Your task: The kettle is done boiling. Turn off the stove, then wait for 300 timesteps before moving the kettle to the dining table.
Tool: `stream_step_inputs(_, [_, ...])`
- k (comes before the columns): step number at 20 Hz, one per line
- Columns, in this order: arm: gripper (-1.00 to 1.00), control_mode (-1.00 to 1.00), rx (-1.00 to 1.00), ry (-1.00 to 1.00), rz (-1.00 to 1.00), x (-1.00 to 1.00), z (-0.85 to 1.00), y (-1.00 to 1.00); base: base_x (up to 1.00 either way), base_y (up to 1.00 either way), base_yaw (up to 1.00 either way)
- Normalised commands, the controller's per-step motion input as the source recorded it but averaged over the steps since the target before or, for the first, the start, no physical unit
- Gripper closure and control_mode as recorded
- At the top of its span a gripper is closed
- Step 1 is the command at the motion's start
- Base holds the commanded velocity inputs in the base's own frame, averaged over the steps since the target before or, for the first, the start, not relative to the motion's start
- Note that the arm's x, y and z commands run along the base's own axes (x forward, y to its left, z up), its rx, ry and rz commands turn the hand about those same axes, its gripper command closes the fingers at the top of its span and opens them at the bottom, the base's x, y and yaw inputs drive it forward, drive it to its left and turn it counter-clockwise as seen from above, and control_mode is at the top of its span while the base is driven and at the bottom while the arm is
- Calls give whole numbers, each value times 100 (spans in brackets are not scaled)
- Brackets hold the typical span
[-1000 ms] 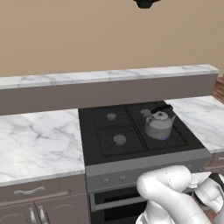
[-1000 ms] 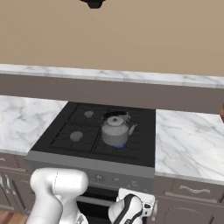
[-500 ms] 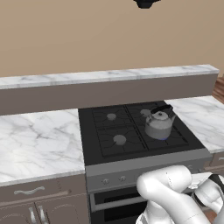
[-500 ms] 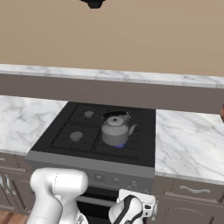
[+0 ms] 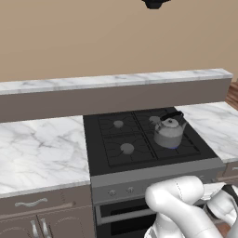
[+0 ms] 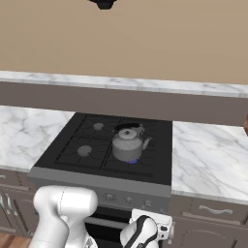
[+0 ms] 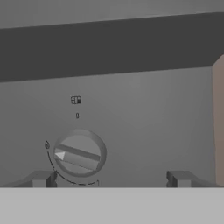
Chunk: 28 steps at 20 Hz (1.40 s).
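The grey kettle (image 5: pixel 168 131) (image 6: pixel 127 144) stands upright on the front right burner of the black stove (image 5: pixel 107 139) (image 6: pixel 77 145), with a small blue flame (image 5: pixel 173 147) (image 6: pixel 131 162) under it. My gripper (image 7: pixel 111 179) is low in front of the stove's grey front panel (image 7: pixel 144 122), open, nothing between its fingertips (image 7: pixel 41 178). A round knob (image 7: pixel 78 153) sits just above and beside the left fingertip, its white pointer turned left toward a flame mark, below the zero mark. The dining table is out of view.
Marble counters (image 5: pixel 37 148) (image 6: pixel 208 155) flank the cooktop, with a raised marble ledge (image 5: pixel 111 83) behind. Small knobs (image 6: pixel 110 197) line the panel above the oven door. Taupe cabinet drawers (image 5: pixel 32 204) sit left of the oven. My white arm (image 5: pixel 181 200) crowds the oven front.
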Motion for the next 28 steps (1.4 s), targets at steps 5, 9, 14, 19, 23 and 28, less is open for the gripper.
stream_step_inputs(5, [-100, -100, 0, 0, 0, 0, 10, 0, 0, 0, 0])
stream_step_inputs(9, [-100, -100, 0, 0, 0, 0, 0, 2, 0, 0, 0])
stream_step_inputs(14, [-100, -100, 0, 0, 0, 0, 0, 9, 0, 0, 0])
stream_step_inputs(19, [-100, -100, 0, 0, 0, 0, 1, 12, 0, 0, 0])
stream_step_inputs(23, [-100, -100, 0, 0, 0, 0, 3, 5, 0, 0, 0])
stream_step_inputs(28, [-100, -100, 0, 0, 0, 0, 8, 0, 0, 0, 0])
